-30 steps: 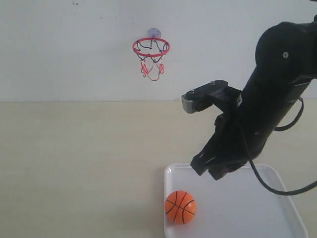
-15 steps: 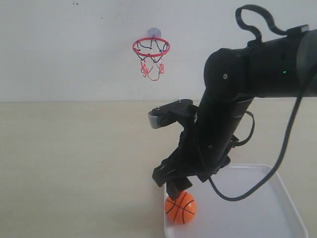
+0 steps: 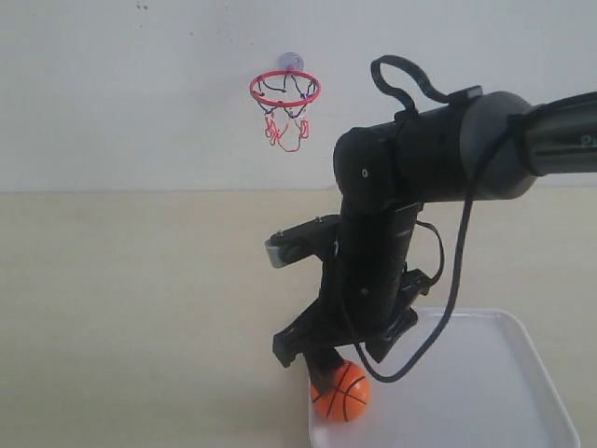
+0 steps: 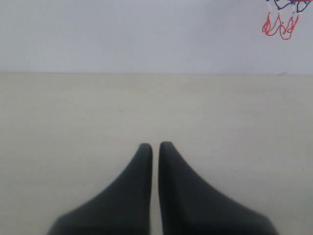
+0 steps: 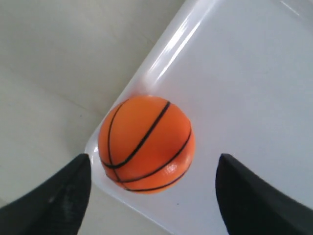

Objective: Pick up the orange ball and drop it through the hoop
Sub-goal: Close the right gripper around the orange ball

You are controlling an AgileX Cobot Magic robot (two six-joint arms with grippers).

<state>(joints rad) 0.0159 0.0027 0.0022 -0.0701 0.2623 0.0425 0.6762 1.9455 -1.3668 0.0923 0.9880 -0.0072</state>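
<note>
Black-seamed orange ball (image 5: 145, 144) in tray's (image 5: 244, 73) 7 o'clock corner. Right gripper (image 5: 152, 164), fingers apart, has lowered around it. Left gripper (image 4: 155, 147) closed.

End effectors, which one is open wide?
The right end effector, spread on either side of the orange ball. The left end effector is shut, holding nothing.

Frontal exterior, near wrist, shared ball (image 3: 345, 397)

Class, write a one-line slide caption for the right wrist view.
Open right gripper straddling the orange ball, which sits in a corner of the white tray.
</note>
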